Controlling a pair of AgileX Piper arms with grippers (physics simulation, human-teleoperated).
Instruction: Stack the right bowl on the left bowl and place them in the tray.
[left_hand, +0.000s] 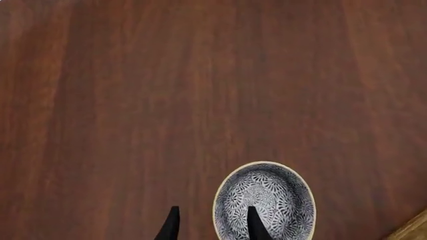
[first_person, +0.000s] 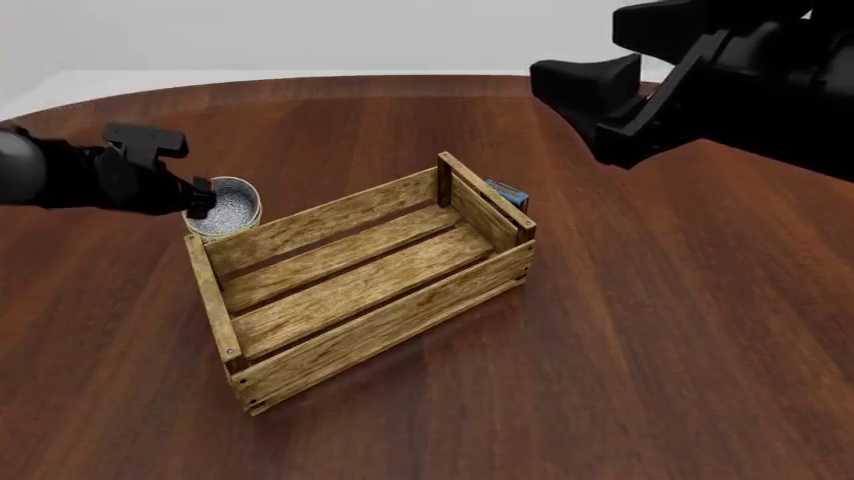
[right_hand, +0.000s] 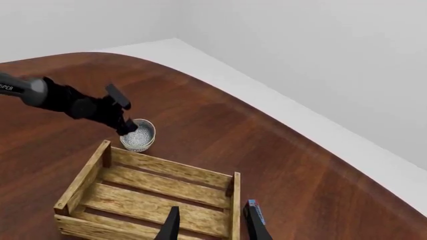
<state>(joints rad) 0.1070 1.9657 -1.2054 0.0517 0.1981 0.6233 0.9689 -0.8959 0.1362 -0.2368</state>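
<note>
One small bowl (left_hand: 267, 192) with a blue-grey lacy inside shows; I cannot tell whether it is the left bowl, the right bowl or both nested. This bowl (first_person: 227, 210) stands on the table just beyond the tray's far left corner and looks rather tall. My left gripper (left_hand: 213, 226) is open and is still just above its rim, not yet lowered around it. The tray (first_person: 387, 330), a light-brown slatted crate, has nothing in it. My right gripper (right_hand: 212, 226) is open with nothing held, high above the tray's right end and seen large at the top right (first_person: 574, 85).
A small blue box (first_person: 510, 192) rests against the outside of the tray's right end wall. The brown wooden table (first_person: 667, 350) curves away at its far edge, with a pale floor and wall behind. A tray corner (left_hand: 413, 230) shows in the left wrist view.
</note>
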